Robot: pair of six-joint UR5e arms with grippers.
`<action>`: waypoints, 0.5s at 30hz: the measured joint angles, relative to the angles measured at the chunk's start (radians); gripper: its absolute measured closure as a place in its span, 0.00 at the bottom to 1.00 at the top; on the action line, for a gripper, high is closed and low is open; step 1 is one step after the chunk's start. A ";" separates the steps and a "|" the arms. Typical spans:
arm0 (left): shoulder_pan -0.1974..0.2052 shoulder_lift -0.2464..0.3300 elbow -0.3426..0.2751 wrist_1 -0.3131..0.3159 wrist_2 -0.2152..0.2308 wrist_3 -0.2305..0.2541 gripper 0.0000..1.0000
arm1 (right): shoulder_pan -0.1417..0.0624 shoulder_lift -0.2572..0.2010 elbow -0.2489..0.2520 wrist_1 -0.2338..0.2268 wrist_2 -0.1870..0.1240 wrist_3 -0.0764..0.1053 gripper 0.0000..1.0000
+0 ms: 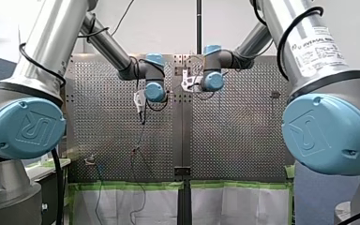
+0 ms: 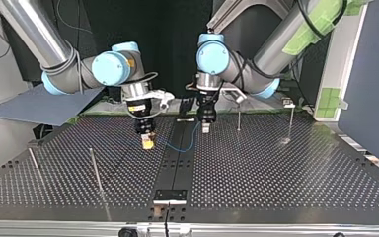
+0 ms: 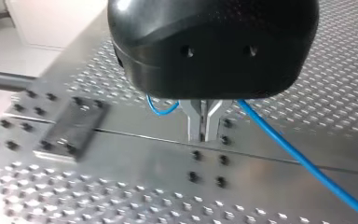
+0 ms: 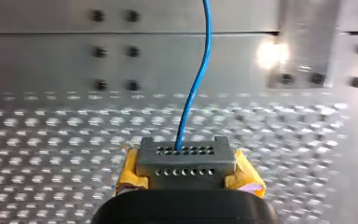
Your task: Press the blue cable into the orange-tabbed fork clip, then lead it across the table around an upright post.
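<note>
Blue thin cable point(image 4: 193, 93) sits clamped by my left gripper point(image 3: 204, 128) and right gripper point(image 4: 185, 154). White sticker point(image 1: 318, 49), front view's upper right, reads "UNIVERSAL ROBOTS".

— Is there any writing to read?
— A white label point(image 1: 319, 47) on the right arm's tube, just above its blue joint cap point(image 1: 326, 133), reads "UNIVERSAL ROBOTS"; the lines under that are too small to read.
— And the cap itself?
— It bears a raised "UR" mark. The left arm's cap point(image 1: 24, 127), far across from it, has the same.

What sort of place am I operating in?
Probably a robotics lab test bench: my left arm and my right arm reach over a perforated table with upright posts and a blue cable.
</note>
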 joint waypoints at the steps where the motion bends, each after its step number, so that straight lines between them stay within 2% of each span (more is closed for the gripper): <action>1: 0.001 0.004 0.004 -0.004 0.004 -0.003 1.00 | 0.000 -0.009 0.000 0.000 0.000 0.000 1.00; 15: 0.002 0.052 0.093 -0.108 0.018 -0.007 1.00 | -0.004 -0.159 -0.001 0.026 0.011 0.000 1.00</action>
